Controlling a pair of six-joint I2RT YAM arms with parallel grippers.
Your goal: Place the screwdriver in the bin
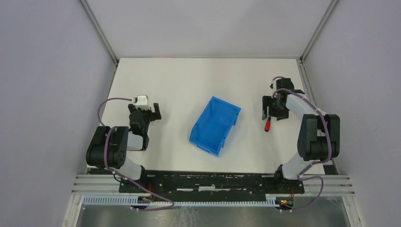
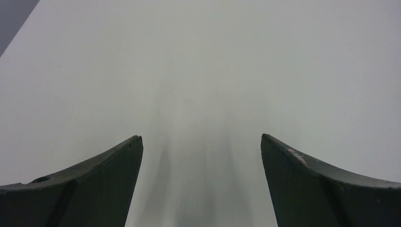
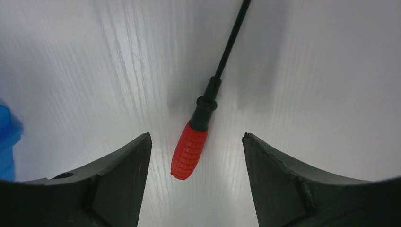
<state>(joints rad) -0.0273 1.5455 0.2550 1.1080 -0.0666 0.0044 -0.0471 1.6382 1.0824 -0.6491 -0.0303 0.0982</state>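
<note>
The screwdriver [image 1: 267, 125], with a short red handle and a thin black shaft, lies flat on the white table right of the blue bin [image 1: 215, 125]. My right gripper [image 1: 271, 115] is open just above it. In the right wrist view the red handle [image 3: 189, 151] lies between the spread fingertips of the right gripper [image 3: 196, 138], closer to the left finger and touching neither. The shaft runs away from me to the upper right. A sliver of the bin [image 3: 6, 142] shows at the left edge. My left gripper [image 1: 144, 112] is open and empty left of the bin, and in the left wrist view [image 2: 201, 138] it is over bare table.
The white table [image 1: 189, 80] is enclosed by grey walls at the back and sides, with metal posts at the far corners. The bin sits tilted at mid-table with its open top facing up. The arm bases and a rail run along the near edge.
</note>
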